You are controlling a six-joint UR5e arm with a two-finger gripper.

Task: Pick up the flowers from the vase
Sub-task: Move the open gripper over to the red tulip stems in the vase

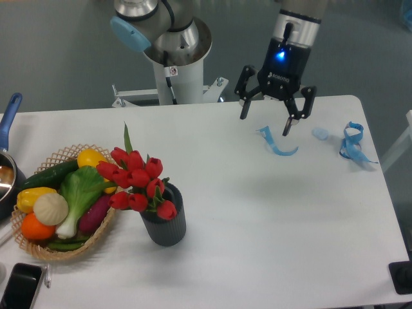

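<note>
Near left corner: a dark phone (pixel 19 288), partly cut by the frame edge.

Near left: a wicker basket (pixel 38 252) of toy vegetables, just left of the vase and touching or nearly touching it.

Near left of centre: the vase (pixel 165 225), dark grey, ribbed, upright on the white table (pixel 270 225). The flowers (pixel 136 180) stand in it, red heads spreading wider than its mouth and leaning left over the basket rim; one green leaf points up. Stems hidden below the blooms.

Left edge, mid-depth: a pot with a blue handle (pixel 9 116), partly out of view.

Far right: blue ribbon scraps (pixel 278 145) on the table, a further blue strip (pixel 353 143) beyond them to the right.

Far right of centre: the gripper (pixel 265 125), fingers spread apart and pointing down, empty, hovering above the table's far edge, well apart from the flowers.

Step in hand, as judged: the approach, grasp not yet begun. The next move calls for travel near and left, then a descent with fingers straddling the bunch low, near the vase mouth, then a straight upward lift so the vase does not tip.
</note>
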